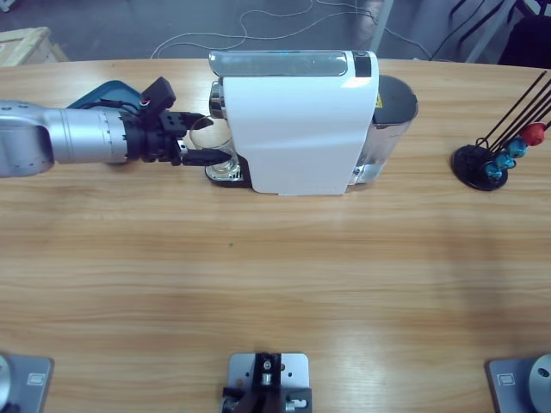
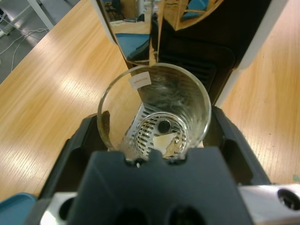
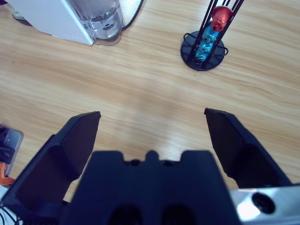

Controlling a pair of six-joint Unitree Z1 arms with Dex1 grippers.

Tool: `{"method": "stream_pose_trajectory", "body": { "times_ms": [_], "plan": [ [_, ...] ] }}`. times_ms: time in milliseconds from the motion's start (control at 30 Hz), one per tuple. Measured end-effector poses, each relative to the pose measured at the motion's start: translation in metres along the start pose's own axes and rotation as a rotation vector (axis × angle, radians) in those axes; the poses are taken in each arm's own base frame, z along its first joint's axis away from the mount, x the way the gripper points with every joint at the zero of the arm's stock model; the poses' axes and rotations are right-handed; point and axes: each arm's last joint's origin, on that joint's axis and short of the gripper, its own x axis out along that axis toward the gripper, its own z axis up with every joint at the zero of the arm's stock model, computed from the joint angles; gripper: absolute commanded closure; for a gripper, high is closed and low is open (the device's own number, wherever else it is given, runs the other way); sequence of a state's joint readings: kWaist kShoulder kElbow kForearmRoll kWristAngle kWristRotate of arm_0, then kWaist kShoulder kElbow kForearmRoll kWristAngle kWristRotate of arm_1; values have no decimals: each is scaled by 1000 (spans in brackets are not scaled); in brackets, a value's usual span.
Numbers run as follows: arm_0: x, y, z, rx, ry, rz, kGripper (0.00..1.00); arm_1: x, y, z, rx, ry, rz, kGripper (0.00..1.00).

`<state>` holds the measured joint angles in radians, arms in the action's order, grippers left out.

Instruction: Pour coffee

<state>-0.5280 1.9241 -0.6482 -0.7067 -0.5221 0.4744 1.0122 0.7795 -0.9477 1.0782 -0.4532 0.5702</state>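
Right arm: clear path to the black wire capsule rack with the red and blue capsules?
Probably yes. The right gripper hangs open above bare wooden table, and the black wire capsule rack stands in the open ahead of it. The white coffee machine sits off to one side.

I log the coffee machine (image 1: 297, 129) as white-bodied with a silver top band and black front recess. Glass tumbler (image 2: 154, 110) clear, small white label at rim, over a silver slotted drip grate (image 2: 152, 129). Capsules (image 3: 211, 33) red and blue on black wire rack (image 3: 202, 58). Table (image 1: 275, 275) light wood grain.
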Motion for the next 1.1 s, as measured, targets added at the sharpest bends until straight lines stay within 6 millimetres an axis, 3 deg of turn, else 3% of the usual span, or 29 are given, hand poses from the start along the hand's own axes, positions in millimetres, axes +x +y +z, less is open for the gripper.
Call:
{"method": "stream_pose_trajectory", "body": {
  "times_ms": [133,200,233,267,600,733,900,967,1000,1067,1100],
  "plan": [
    [1,1,2,-1,2,-1,1000,0,0,0,0,0,0,0],
    [1,2,2,-2,4,-2,205,0,0,0,0,1,1,0],
    [2,2,3,-3,5,-3,49,0,0,0,0,1,2,0],
    [2,3,3,-4,8,-1,9,0,0,0,0,1,2,0],
    [3,0,0,-24,56,45,9,0,0,0,0,1,2,0],
    [-7,-4,1,-44,52,52,9,0,0,0,-1,1,2,0],
    [-57,-27,12,-113,12,101,9,-5,0,5,-16,-17,13,0],
    [-87,-39,20,-207,14,156,9,-20,6,27,-27,-69,41,2],
    [-102,-44,24,-263,24,194,9,-27,12,44,-33,-94,45,48],
    [-131,-54,33,-344,80,247,9,-36,29,82,-22,-137,31,306],
    [-143,-57,39,-365,107,260,9,-36,37,101,-17,-148,16,377]
  ]
}}
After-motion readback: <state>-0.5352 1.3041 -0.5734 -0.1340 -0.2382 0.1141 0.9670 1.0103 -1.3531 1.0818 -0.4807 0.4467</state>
